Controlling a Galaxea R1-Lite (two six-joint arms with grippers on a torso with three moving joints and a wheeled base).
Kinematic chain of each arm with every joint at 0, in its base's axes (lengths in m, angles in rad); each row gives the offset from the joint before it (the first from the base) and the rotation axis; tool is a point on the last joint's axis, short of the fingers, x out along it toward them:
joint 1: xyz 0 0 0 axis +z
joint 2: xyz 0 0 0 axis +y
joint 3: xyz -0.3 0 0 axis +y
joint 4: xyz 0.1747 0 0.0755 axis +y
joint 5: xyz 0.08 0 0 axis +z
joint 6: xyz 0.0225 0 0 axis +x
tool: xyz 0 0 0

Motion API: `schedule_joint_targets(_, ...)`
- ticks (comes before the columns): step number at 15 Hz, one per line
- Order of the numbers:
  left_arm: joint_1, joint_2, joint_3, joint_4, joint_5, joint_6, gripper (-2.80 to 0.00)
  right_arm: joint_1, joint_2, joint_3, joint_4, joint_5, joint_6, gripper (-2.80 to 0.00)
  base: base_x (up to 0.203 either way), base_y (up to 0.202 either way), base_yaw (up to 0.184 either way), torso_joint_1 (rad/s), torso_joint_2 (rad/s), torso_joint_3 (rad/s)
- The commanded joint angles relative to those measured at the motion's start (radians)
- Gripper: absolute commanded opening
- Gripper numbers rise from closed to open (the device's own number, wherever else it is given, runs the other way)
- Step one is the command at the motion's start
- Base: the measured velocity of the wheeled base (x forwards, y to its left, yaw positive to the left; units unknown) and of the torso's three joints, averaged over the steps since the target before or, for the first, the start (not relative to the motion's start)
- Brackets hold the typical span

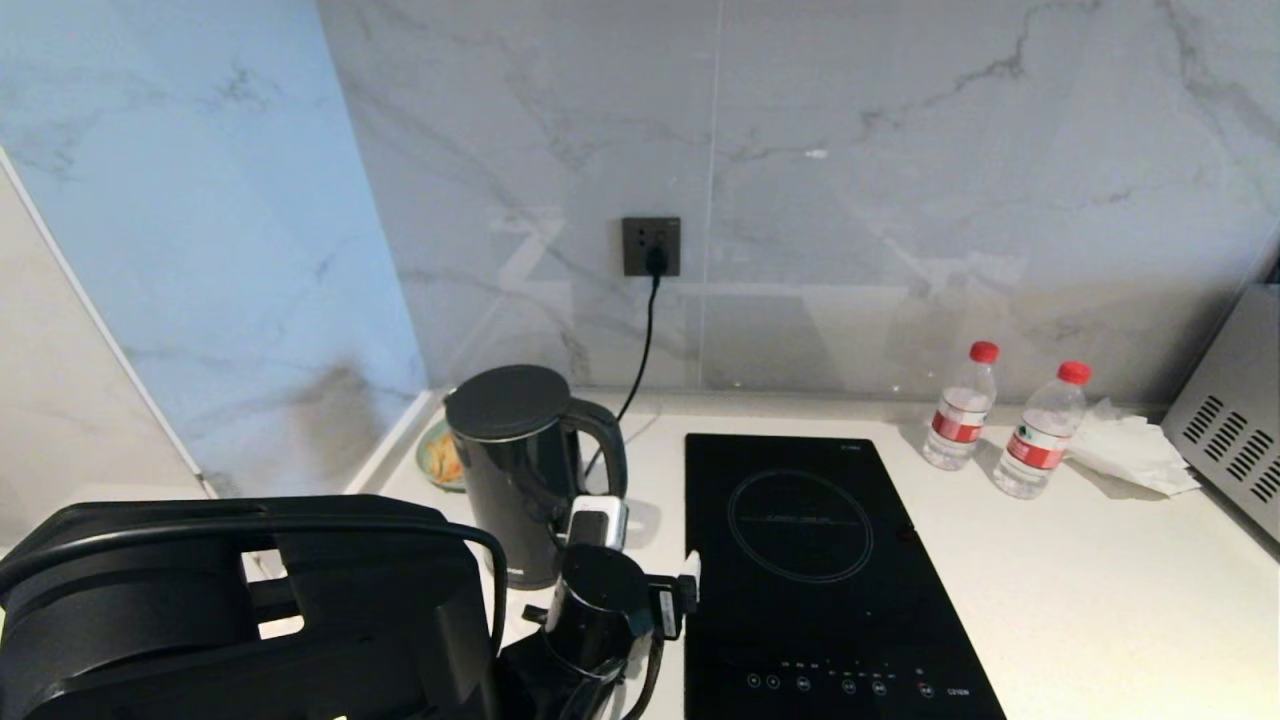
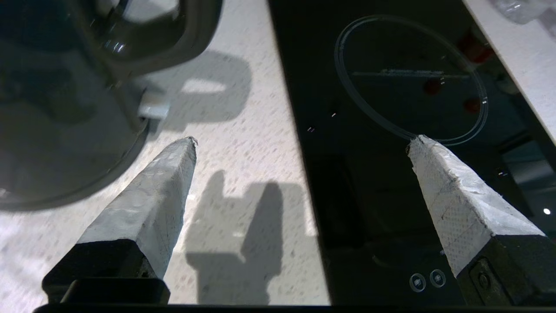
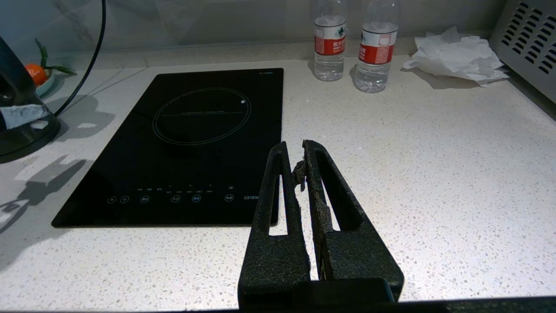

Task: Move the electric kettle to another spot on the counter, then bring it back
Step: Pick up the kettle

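Note:
The electric kettle (image 1: 515, 470), glossy black with a flat dark lid and a loop handle (image 1: 605, 440), stands on the white speckled counter (image 1: 1100, 580) at the back left, near the corner. My left gripper (image 1: 642, 550) hovers just in front of the handle, open wide and holding nothing. In the left wrist view its taped fingertips (image 2: 186, 150) straddle the counter and the hob edge, with the gripper (image 2: 302, 145) beside the kettle (image 2: 52, 130) and its grey switch (image 2: 152, 108). My right gripper (image 3: 295, 150) is shut and empty, parked high over the counter (image 3: 434, 195).
A black induction hob (image 1: 800, 560) lies right of the kettle. Two water bottles (image 1: 960, 420), a crumpled tissue (image 1: 1130, 450) and a metal appliance (image 1: 1230, 430) sit at the back right. A small plate of food (image 1: 438, 455) is behind the kettle. A cord hangs from the wall socket (image 1: 651, 245).

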Motion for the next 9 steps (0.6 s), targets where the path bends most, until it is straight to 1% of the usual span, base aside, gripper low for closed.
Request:
schedule_joint_targets(1,0.001,0.000,-0.036,-0.006,0.001,0.006,0.00,0.000,-0.001,0.000,-0.001,0.000,0.000,-2.80,0.000,0.000,0.000,0.000,0.00,0.000)
schedule_joint_targets(3,0.002,0.009,-0.063,-0.004,0.003,0.003,0.00,0.000,-0.001,0.000,-0.001,0.000,0.000,-2.80,0.000,0.000,0.000,0.000,0.00,0.000)
schedule_joint_targets(6,0.009,0.005,-0.045,-0.005,0.001,0.000,0.00,0.000,-0.002,0.003,-0.007,0.000,-0.003,-2.80,0.000,0.000,0.000,0.000,0.00,0.000)
schedule_joint_targets(9,-0.008,0.017,-0.053,-0.005,0.001,0.000,0.00,0.000,-0.002,0.003,-0.007,0.000,-0.003,-2.80,0.000,0.000,0.000,0.000,0.00,0.000)
